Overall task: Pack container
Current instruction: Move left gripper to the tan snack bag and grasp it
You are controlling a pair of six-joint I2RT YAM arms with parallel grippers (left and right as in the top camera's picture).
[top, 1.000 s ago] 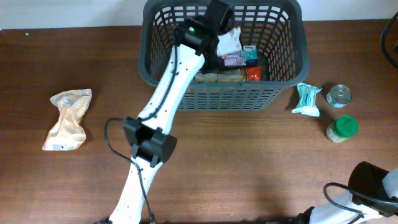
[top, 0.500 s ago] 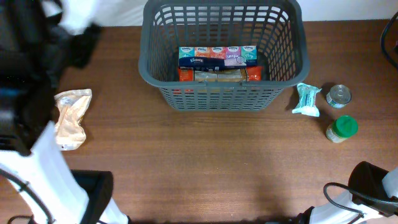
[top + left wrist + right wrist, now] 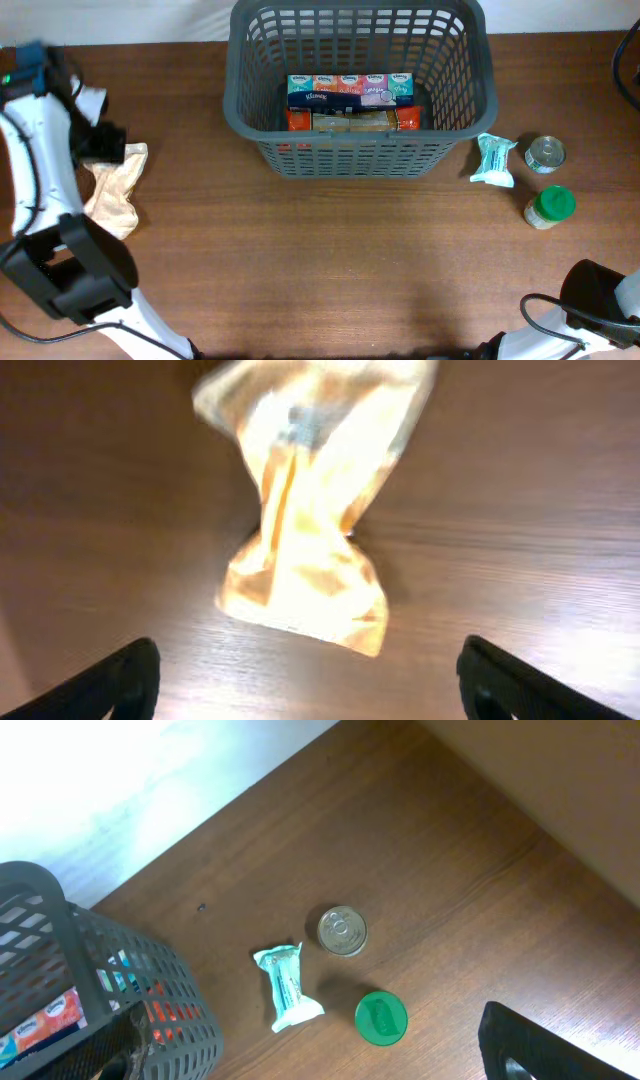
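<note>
The dark grey slotted container point(image 3: 360, 160) stands at the back centre and holds a tissue pack point(image 3: 350, 88) on top of other boxes. It also shows at the left of the right wrist view point(image 3: 150, 980). My left gripper point(image 3: 110, 150) is at the far left, above a crumpled yellow bag point(image 3: 112, 195). In the left wrist view the gripper point(image 3: 320, 670) is open and empty, with the yellow bag point(image 3: 310, 510) just ahead of the fingers. My right gripper point(image 3: 310, 1050) is open and empty, high above the table's right side.
Right of the container lie a teal packet point(image 3: 494, 160), a small tin can point(image 3: 545, 154) and a green-lidded jar point(image 3: 549, 206). The right wrist view shows them too: packet point(image 3: 287, 987), can point(image 3: 342, 931), jar point(image 3: 381, 1018). The right arm's base point(image 3: 600, 295) is at the front right.
My left arm left the container, swung to the far left and now hangs over the yellow bag. The tissue pack stayed in the container. The right arm has not moved.
</note>
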